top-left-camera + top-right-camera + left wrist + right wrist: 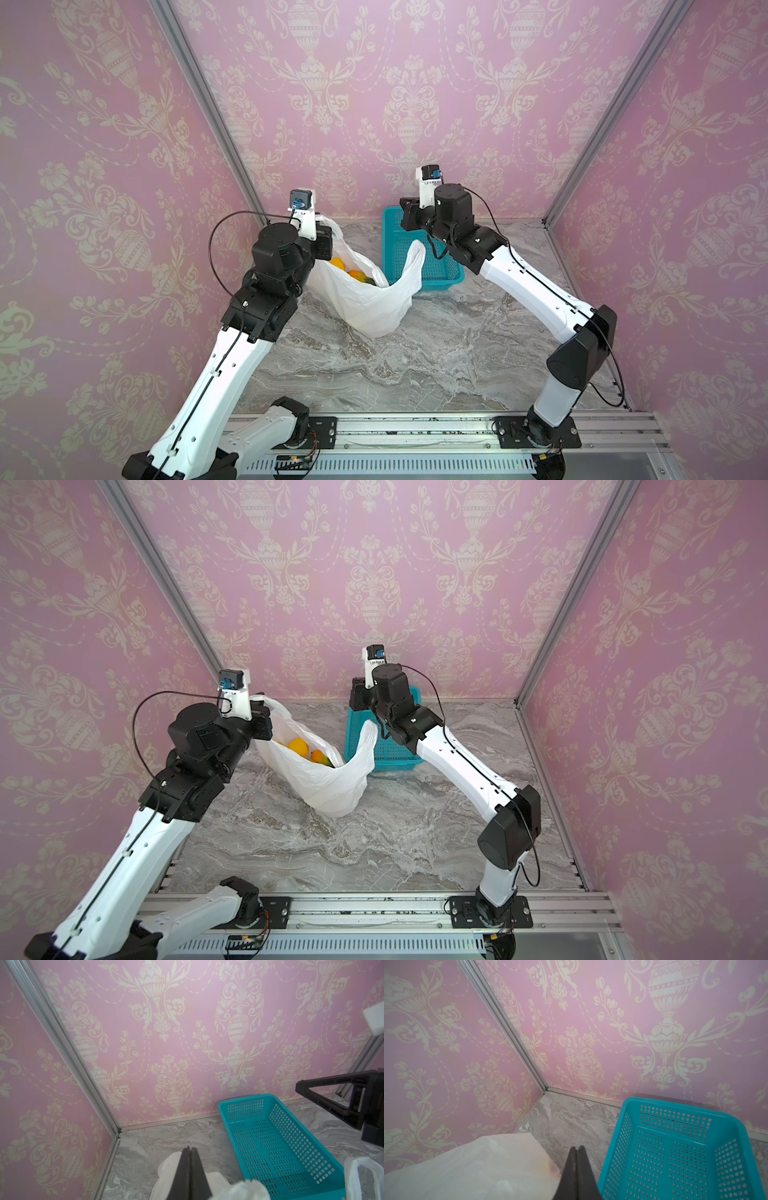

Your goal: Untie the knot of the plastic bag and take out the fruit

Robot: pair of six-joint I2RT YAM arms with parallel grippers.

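The white plastic bag [370, 303] sits on the marble table [415, 365] with its mouth spread open. No knot shows, and its two handles are apart. Inside lie fruit: a yellow one [337, 262], an orange one [355, 274] and a bit of green [370, 281]. My left gripper [190, 1148] is shut on the bag's left handle and holds that edge up, with white plastic on both sides of its fingers. The right handle [417, 255] stands up free. Just above and behind it, over the basket, my right gripper [576, 1147] is shut with nothing visibly in it.
A teal perforated basket [453, 278], with nothing in it, stands at the back of the table, right of the bag. Pink patterned walls with aluminium posts close in the back and both sides. Both arm bases sit on the front rail.
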